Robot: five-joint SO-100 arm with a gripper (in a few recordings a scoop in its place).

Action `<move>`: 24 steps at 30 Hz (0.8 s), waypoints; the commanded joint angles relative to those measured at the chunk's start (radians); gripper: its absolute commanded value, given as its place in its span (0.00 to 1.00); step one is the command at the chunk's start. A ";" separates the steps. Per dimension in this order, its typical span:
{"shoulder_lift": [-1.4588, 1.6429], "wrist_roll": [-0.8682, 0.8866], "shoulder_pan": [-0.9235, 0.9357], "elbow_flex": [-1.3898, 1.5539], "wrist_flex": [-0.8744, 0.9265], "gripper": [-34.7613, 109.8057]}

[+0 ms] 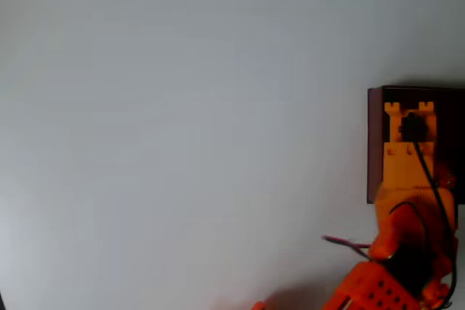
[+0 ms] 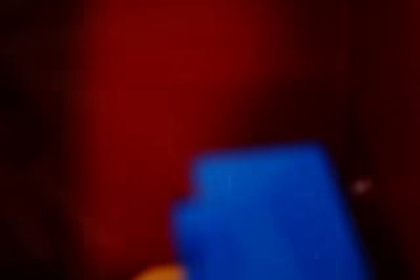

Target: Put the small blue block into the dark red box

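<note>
In the overhead view the dark red box [image 1: 375, 143] stands at the right edge, cut off by the frame. My orange gripper [image 1: 410, 115] reaches down into its dark inside from below, and the arm hides the fingers there. The wrist view is blurred and very close. The small blue block [image 2: 266, 214] looms large at the bottom centre, against the box's red inner surface [image 2: 151, 77]. A sliver of an orange finger [image 2: 157, 272] touches the block's lower left corner. The block looks held in the gripper, well above the table top.
A plain white table [image 1: 182, 121] spreads to the left of the box. A thin red and black cable [image 1: 345, 243] sticks out leftwards from the arm near the bottom right.
</note>
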 commanded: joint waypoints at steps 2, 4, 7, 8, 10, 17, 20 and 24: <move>-0.166 -0.028 0.080 -0.141 0.000 0.24; -0.249 -0.025 0.094 -0.195 0.014 0.28; -0.321 -0.031 0.103 -0.247 0.028 0.34; -0.331 -0.035 0.103 -0.259 0.035 0.35; -0.339 -0.043 0.103 -0.273 0.046 0.37; -0.241 -0.138 0.055 -0.295 0.169 0.39; -0.092 -0.198 0.020 -0.272 0.273 0.35; 0.146 -0.253 -0.044 -0.199 0.419 0.24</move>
